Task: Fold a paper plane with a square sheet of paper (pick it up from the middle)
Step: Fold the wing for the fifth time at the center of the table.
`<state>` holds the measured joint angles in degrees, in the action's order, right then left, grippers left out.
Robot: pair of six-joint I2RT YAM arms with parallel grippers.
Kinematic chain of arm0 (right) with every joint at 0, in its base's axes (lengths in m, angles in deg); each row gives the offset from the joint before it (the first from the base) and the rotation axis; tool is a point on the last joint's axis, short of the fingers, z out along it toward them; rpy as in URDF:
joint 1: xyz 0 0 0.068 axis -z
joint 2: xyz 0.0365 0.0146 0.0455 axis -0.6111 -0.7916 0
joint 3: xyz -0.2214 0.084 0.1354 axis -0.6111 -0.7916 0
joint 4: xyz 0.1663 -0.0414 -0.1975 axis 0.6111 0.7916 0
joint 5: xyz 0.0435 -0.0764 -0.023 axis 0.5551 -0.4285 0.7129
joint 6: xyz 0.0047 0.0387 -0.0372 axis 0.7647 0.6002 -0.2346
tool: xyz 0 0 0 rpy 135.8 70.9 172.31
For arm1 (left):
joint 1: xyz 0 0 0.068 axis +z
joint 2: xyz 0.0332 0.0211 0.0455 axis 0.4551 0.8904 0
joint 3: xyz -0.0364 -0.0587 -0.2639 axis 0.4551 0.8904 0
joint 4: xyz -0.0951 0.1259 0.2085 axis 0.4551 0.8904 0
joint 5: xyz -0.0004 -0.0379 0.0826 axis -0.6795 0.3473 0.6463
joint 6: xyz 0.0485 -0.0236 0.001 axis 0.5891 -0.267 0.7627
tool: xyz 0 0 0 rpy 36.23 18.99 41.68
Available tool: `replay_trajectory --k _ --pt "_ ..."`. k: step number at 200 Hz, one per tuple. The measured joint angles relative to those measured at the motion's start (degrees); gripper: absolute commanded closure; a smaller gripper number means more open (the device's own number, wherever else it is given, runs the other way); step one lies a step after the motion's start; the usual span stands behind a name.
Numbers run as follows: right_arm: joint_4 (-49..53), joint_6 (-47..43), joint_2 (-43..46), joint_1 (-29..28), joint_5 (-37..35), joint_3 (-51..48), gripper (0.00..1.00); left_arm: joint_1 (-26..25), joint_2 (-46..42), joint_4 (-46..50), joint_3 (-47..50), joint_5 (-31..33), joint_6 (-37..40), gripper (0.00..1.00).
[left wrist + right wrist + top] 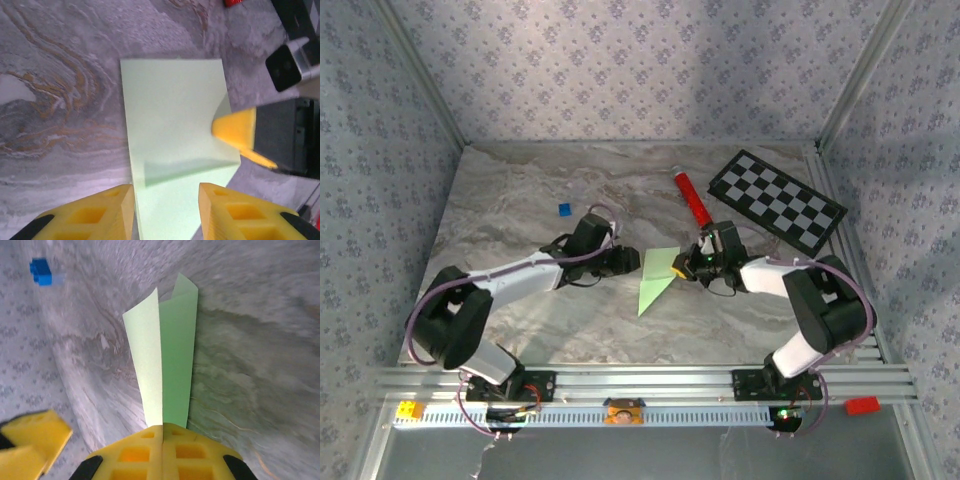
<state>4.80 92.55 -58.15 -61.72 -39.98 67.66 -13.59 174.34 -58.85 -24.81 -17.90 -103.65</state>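
Our right gripper (162, 434) pinches the square sheet of paper (167, 355) upright for folding; left gripper (166, 202) sits parted, empty.

Red tube (694, 201) near black-and-white checkerboard (777, 200), small blue square (563, 209), marbled grey table (510, 180)

My left arm (510, 275) reaches in low from the left, and my left gripper (166, 195) points inward with its yellow fingers parted. My right arm (790, 285) folds in from the right. My right gripper (162, 432) faces the left one close by, fingers pressed together on an edge of the square sheet of paper (170, 365).
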Motion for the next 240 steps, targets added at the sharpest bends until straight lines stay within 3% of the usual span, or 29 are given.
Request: replay_trajectory --k 48,90,143,240 --pt "-0.1 6.0 2.1 -1.2 -4.6 -1.2 1.0 -11.2 -0.5 7.9 -2.7 9.9 10.4 0.63" --pt "-0.1 7.1 2.1 -1.6 -5.1 -1.2 1.0 -19.0 4.6 11.3 -7.0 18.3 15.5 0.61" --pt "-0.1 7.9 2.1 -2.0 -5.2 -1.2 1.0 -22.1 9.9 13.8 -9.5 24.5 18.1 0.62" --pt "-0.1 7.9 2.1 -2.0 -5.2 -1.2 1.0 -23.2 13.0 14.6 -10.0 29.1 18.2 0.73"
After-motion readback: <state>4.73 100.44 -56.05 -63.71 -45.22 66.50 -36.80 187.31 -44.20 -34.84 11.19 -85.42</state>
